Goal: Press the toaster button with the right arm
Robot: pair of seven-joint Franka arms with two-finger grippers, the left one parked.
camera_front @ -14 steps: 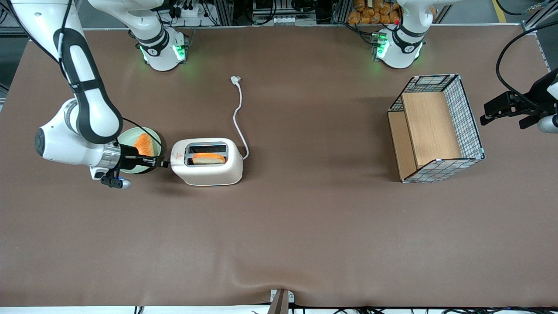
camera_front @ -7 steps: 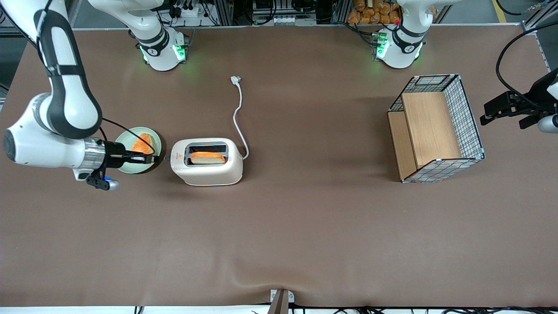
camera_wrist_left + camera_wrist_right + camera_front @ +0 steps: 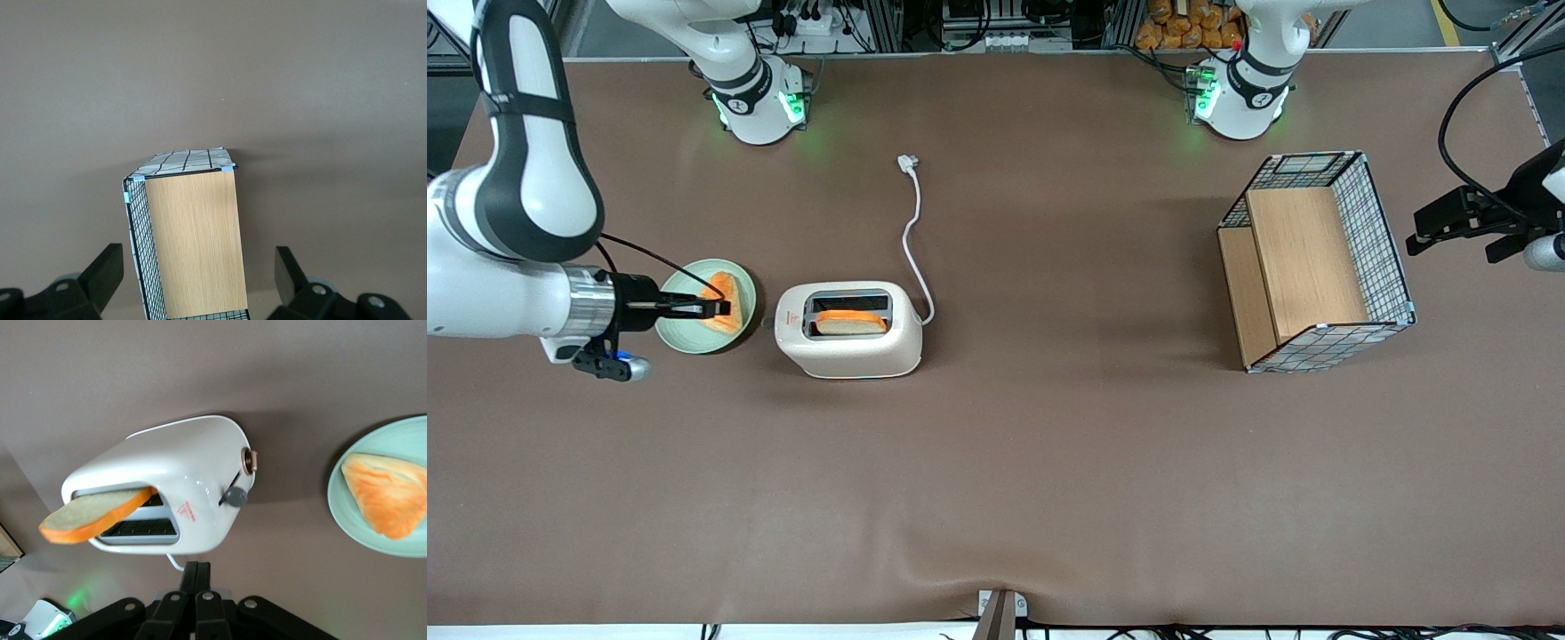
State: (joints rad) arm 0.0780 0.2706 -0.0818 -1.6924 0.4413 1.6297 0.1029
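Note:
The cream-white toaster (image 3: 847, 342) (image 3: 193, 467) lies on the brown table with a slice of toast (image 3: 852, 321) (image 3: 93, 517) in one slot. The toaster button (image 3: 235, 496), a small grey nub, sticks out of the narrow end face that points toward the working arm's end of the table. The right arm (image 3: 507, 293) reaches in from that end with its gripper pointing steeply down. Its black gripper (image 3: 723, 308) (image 3: 197, 568) is shut on nothing and hovers above the green plate, a short gap away from the toaster's end face.
A pale green plate (image 3: 680, 338) (image 3: 337, 497) with an orange-crusted piece of bread (image 3: 387, 495) sits beside the toaster's button end. The white cord (image 3: 911, 240) runs to a plug (image 3: 907, 162). A wire basket with wooden panels (image 3: 1316, 258) (image 3: 193, 240) stands toward the parked arm's end.
The right arm has pulled back from the toaster's end face toward its own end of the table. The gripper tip now hangs over the plate. The toaster has not moved.

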